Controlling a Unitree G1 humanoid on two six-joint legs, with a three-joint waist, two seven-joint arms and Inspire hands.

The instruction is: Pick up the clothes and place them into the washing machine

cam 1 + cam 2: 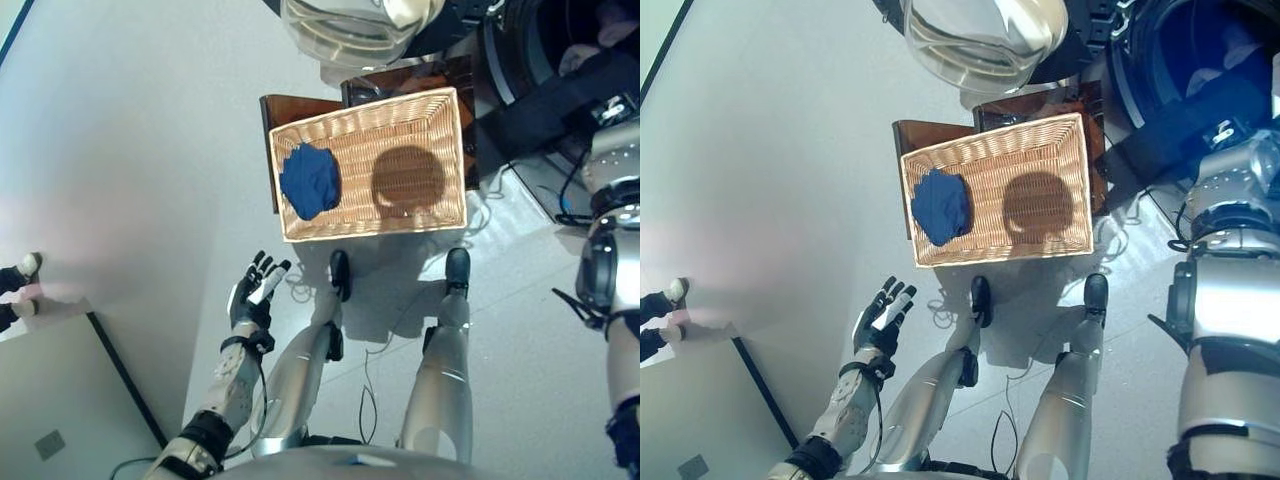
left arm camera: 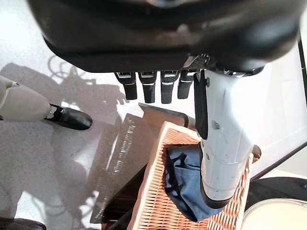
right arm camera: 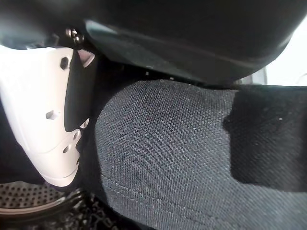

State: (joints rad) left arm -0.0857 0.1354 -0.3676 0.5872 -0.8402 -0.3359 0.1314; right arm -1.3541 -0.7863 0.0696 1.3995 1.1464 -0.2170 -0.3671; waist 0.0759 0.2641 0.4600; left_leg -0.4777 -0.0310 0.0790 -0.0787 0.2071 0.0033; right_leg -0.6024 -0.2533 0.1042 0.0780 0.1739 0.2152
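Your left hand (image 1: 252, 292) hangs over the floor (image 1: 130, 150), short of the basket (image 1: 440, 150) and apart from it; its fingers are straight and spread, and it holds nothing. In the left wrist view the fingers (image 2: 146, 86) point out in a row past the white thumb (image 2: 223, 143), clear of the basket rim.

The basket is wicker and rectangular, and it sits on a dark wooden stool (image 1: 285, 108). A blue cloth (image 1: 310, 180) lies bunched at the basket's left end. The rest of the basket floor is bare, with a round shadow across it.

Your right arm reaches up at the right edge of the eye views to the washer (image 1: 1170, 60), whose round opening shows dark blue inside. The washer's glass door (image 1: 980, 35) stands open at the top of the views, above the basket.

In the right wrist view, a dark woven cloth (image 3: 182, 153) fills most of the picture, pressed against your right hand (image 3: 43, 115) beside its white thumb. The perforated drum (image 3: 29, 203) shows just past the thumb. You cannot tell whether the right fingers are curled round this cloth, since it hides them.

A person's shoes (image 1: 22, 270) show at the far left edge, well apart from the basket.
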